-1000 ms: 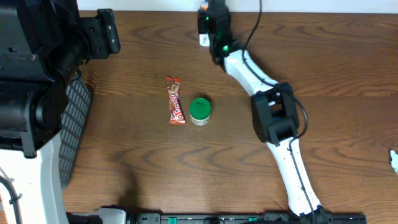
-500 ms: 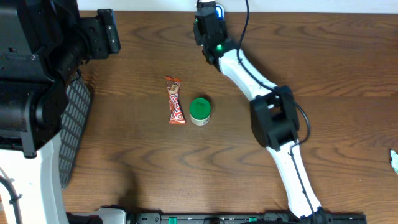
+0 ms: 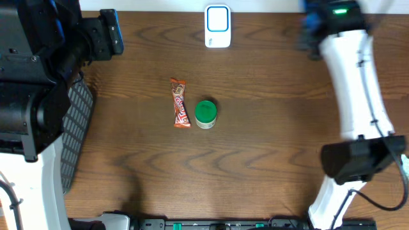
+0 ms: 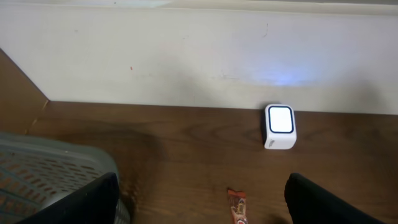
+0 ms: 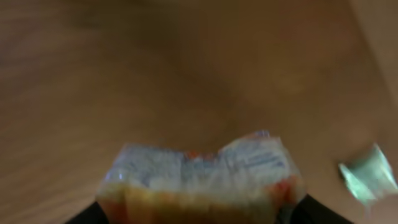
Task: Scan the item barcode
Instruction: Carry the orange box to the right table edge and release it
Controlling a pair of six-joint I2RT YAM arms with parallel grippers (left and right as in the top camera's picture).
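- Currently the right pincer (image 5: pixel 199 216) grips a crinkly orange-and-white packet (image 5: pixel 199 171), held over the far right of the surface (image 3: pixel 268 160), well apart from the scanner (image 3: pixel 217 25).
- The barcode is too blurred to find. I judge the packet should be carried away from the scanner and set down at the right.
- The left pincer (image 4: pixel 205 205) hangs wide open and empty, near the basket (image 3: pixel 77 121).
- A candy bar (image 3: pixel 180 102) and a green-lidded jar (image 3: pixel 205 113) lie side by side mid-surface, seemingly clear of the path.
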